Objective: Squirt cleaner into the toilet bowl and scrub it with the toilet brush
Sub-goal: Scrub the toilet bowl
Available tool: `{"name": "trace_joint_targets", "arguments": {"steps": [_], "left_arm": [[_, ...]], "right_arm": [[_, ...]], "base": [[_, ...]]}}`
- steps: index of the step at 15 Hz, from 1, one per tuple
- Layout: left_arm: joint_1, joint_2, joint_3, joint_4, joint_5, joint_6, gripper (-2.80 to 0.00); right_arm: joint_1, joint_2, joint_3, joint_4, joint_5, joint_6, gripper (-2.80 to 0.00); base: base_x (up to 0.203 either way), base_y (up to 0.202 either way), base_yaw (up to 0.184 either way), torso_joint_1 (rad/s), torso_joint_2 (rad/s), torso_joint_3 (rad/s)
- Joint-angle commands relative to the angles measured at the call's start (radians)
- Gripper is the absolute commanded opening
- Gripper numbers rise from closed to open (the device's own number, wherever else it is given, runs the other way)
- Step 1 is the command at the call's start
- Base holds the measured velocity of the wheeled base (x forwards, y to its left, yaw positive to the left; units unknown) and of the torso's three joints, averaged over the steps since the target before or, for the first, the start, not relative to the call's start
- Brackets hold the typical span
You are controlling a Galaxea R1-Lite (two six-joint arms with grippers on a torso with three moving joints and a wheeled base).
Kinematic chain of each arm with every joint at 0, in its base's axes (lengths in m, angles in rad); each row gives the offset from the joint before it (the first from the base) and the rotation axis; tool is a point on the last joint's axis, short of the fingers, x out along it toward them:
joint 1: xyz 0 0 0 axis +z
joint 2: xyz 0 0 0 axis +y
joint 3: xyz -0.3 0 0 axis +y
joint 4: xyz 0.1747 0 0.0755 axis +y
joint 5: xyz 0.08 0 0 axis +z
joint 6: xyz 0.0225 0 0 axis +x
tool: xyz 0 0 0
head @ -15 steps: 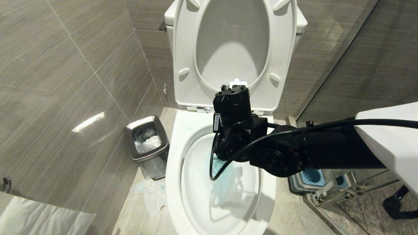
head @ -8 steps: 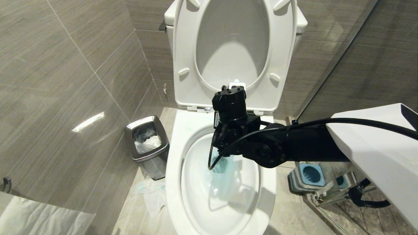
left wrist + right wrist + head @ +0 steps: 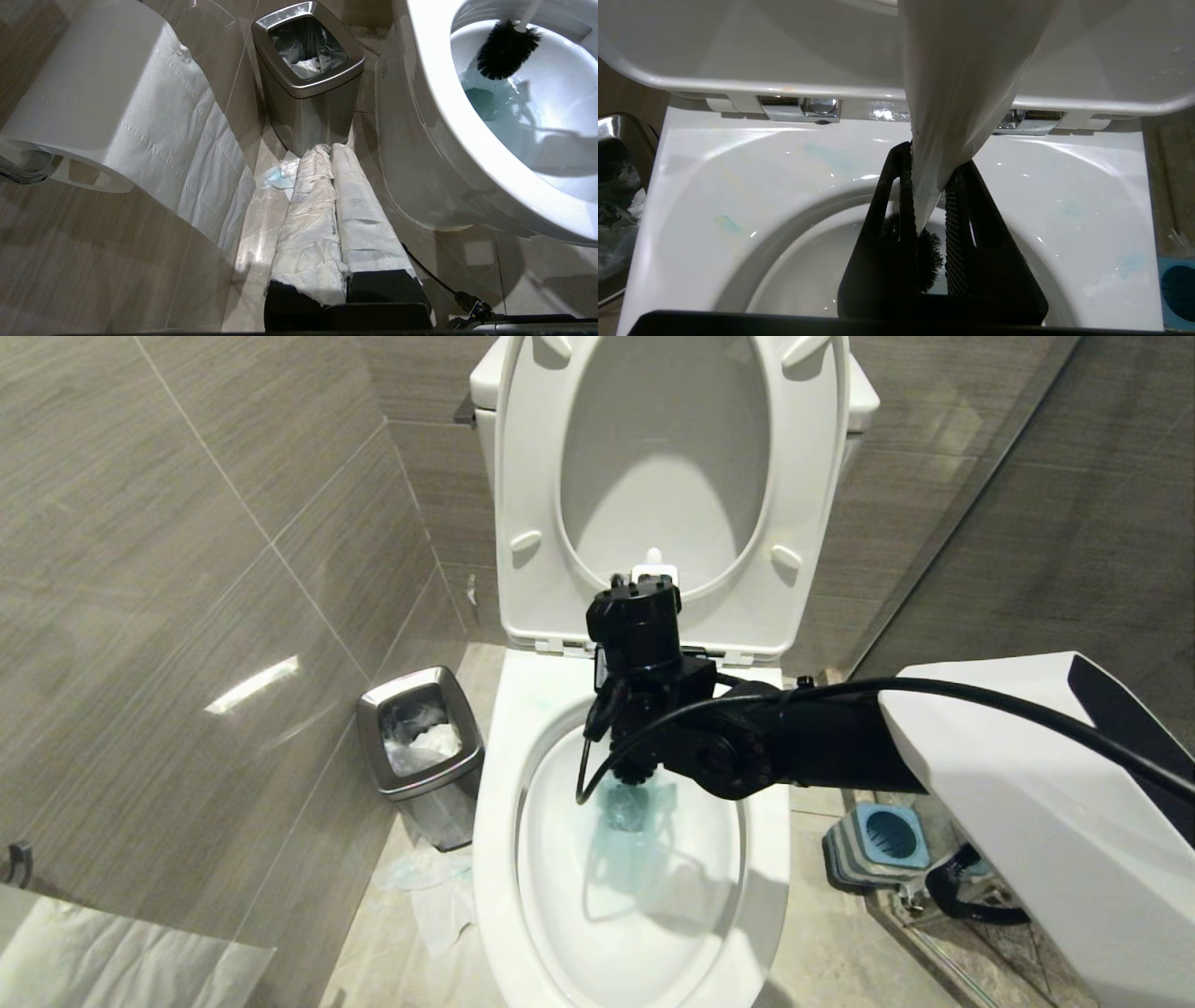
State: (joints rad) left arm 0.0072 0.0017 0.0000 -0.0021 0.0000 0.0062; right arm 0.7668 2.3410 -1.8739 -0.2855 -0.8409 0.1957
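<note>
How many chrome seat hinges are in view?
2: first hinge and second hinge, one either side of the toilet brush handle; the second is partly behind it.

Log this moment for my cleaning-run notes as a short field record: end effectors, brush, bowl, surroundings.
right end effector: shut on the toilet brush handle, above the bowl's rear rim
left end effector: shut, empty, paper-wrapped, low beside the bowl's outer wall
toilet brush: black bristle head inside the basin, above the water
toilet bowl: seat and lid raised, blue-tinted water, faint blue smears on rim
waste bin: steel, on the floor beside the bowl, lined, paper inside
brush holder: blue-topped, on the floor on the bowl's other side, empty
paper roll: on wall holder, sheet hanging
</note>
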Motion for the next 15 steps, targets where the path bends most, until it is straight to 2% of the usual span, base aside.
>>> {"name": "trace_joint_targets", "arguments": {"steps": [1, 3, 15], "left_arm": [[0.000, 0.000, 0.000, -0.001, 0.000, 0.000, -2.80], [0.000, 0.000, 0.000, -0.001, 0.000, 0.000, -2.80], [0.000, 0.000, 0.000, -0.001, 0.001, 0.000, -2.80]], "right_arm": [[0.008, 0.048, -0.067, 0.025, -0.004, 0.001, -2.80], [0.020, 0.066, -0.101, 0.052, -0.002, 0.001, -2.80], [0.127, 0.072, -0.099, 0.054, -0.007, 0.001, -2.80]], "base": [[0.000, 0.000, 0.000, 0.000, 0.00, 0.000], [0.000, 0.000, 0.000, 0.000, 0.00, 0.000], [0.000, 0.000, 0.000, 0.000, 0.00, 0.000]]}}
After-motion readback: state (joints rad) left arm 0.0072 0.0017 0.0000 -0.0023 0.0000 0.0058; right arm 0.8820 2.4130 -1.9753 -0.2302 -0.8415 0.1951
